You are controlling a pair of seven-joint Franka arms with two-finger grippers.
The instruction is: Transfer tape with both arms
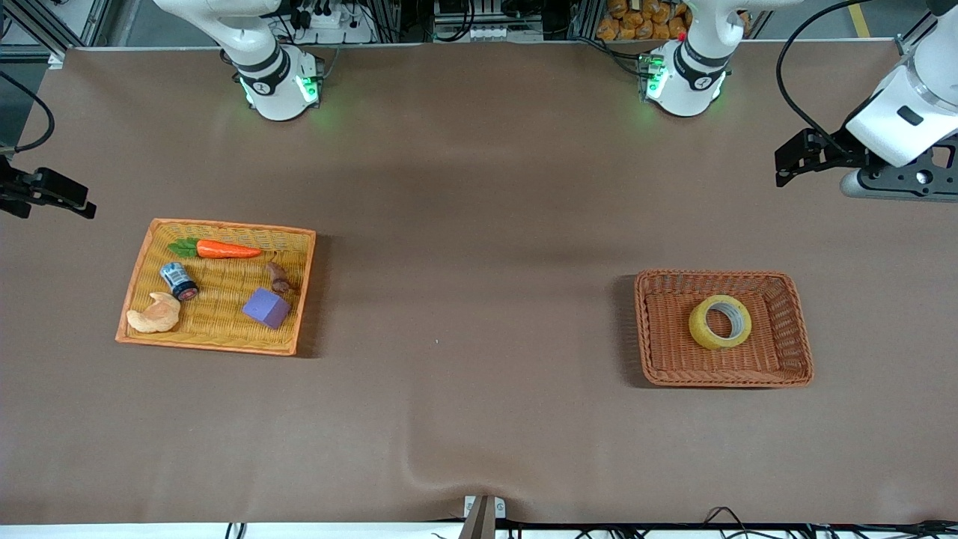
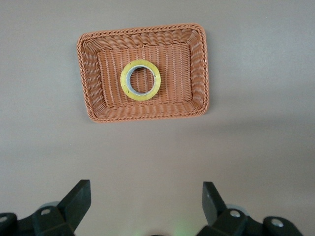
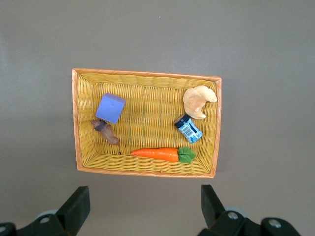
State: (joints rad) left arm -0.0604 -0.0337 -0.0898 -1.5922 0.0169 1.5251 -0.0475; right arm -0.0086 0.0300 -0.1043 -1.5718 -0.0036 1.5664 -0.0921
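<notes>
Brown cloth is seen over the whole desk (image 1: 479,419). Left gripper (image 2: 146,206) is held up in the air w/ jaws spread wide, nothing between them, over bare desk at the left arm's end, farther from the front camera than the brown wicker basket (image 1: 795,329). Tape (image 1: 720,322) is found lying flat in that basket, approx. at its middle, ring hole up. Right gripper (image 3: 145,209) is likewise held wide & empty, over bare desk at the right arm's end. Nearby a yellow wicker tray (image 1: 142,266) is set, w/ a carrot (image 1: 224,249), small blue-labelled can (image 1: 179,281), croissant (image 1: 154,314), purple block (image 1: 266,307) & a small brown item (image 1: 278,277) in it, some close to each other.
</notes>
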